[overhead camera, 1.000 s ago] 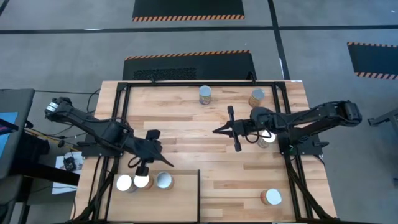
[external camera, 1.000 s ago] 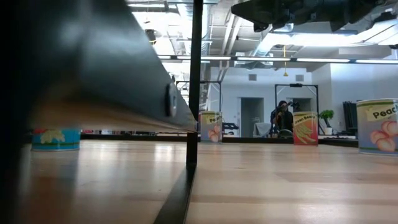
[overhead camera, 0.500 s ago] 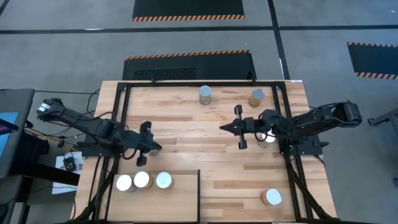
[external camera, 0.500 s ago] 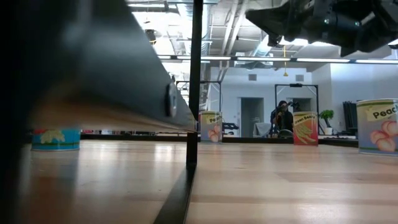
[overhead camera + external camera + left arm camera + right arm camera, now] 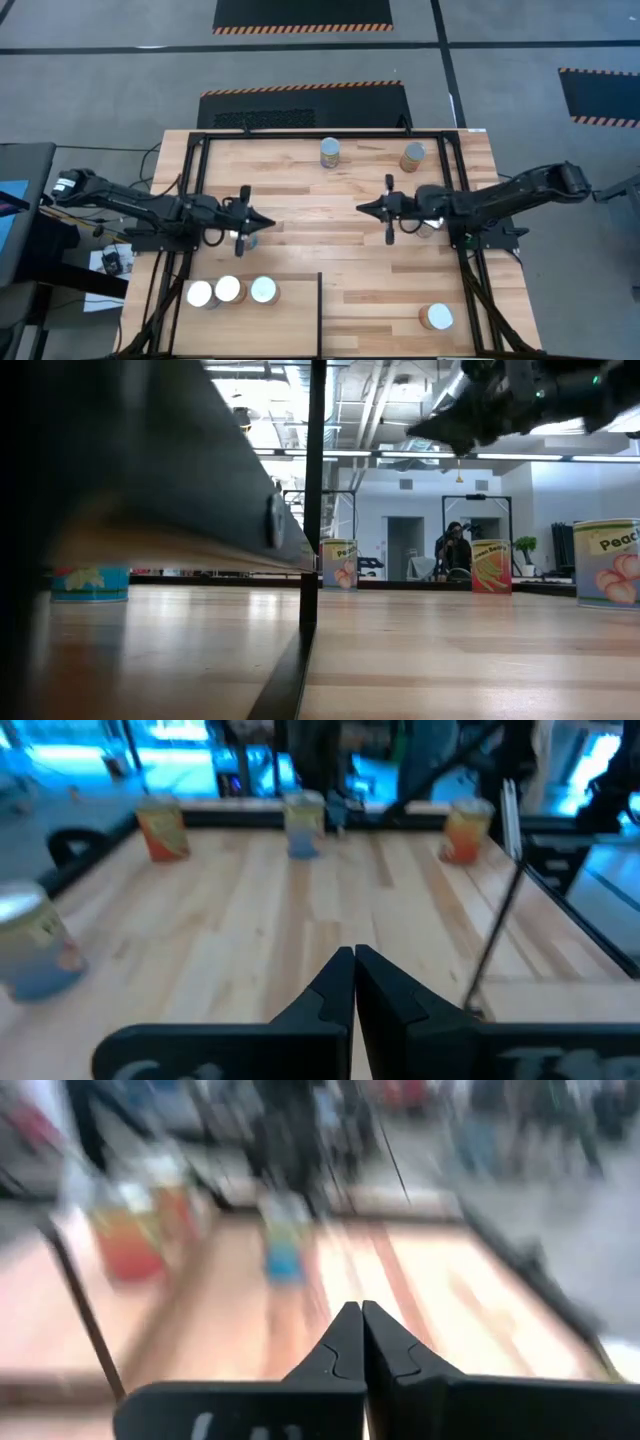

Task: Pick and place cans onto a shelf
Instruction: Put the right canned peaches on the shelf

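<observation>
**A:** What was around you at that moment?

**B:** A butcher-block table (image 5: 330,250) stood on a grey floor inside a black frame, with a bright hall beyond it and a person far off at the back. The shelf (image 5: 290,315), a pale plywood panel, sat at the near edge on my left side.

**A:** And your grippers?

**B:** My left gripper (image 5: 264,220) hung above the table's left half, its tip aimed toward the middle, well clear of the shelf. Its fingers (image 5: 335,982) were pressed together on nothing. My right gripper (image 5: 362,208) hung above the right half, pointing back at the left one, with open board between the two. It was closed the same way and held nothing.

**A:** Where were the cans?

**B:** Three cans (image 5: 228,291) with pale tops stood in a row along the shelf's far edge, close together. A bluish can (image 5: 330,153) and an orange can (image 5: 412,158) stood near the far rail. Another can (image 5: 436,317) stood near the table's right front corner. One more can (image 5: 428,224) showed only in part under my right arm. From table height, a peach-labelled can (image 5: 607,563) stood at the right edge.
</observation>
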`<action>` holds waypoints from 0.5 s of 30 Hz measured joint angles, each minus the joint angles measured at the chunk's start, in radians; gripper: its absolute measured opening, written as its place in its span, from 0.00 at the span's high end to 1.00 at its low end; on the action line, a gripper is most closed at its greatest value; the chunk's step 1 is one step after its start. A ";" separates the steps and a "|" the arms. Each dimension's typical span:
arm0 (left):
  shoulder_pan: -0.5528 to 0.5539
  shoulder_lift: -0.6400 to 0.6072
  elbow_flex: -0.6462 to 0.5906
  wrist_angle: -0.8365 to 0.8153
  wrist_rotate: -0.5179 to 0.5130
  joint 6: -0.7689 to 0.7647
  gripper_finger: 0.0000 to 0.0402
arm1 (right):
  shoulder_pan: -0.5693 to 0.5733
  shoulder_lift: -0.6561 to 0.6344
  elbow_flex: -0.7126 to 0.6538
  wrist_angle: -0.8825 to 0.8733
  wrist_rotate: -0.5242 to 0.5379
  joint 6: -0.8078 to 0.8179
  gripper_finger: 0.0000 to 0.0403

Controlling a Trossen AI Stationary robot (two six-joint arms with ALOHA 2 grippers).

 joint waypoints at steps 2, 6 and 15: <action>0.016 0.000 -0.011 0.052 0.000 0.018 1.00 | 0.041 -0.052 0.064 -0.262 0.110 0.054 0.98; 0.041 0.000 -0.020 0.075 0.001 0.033 1.00 | 0.127 -0.111 0.211 -0.742 0.255 0.238 0.98; 0.046 0.000 -0.020 0.079 0.000 0.018 1.00 | 0.343 -0.072 0.397 -1.462 0.277 0.800 0.95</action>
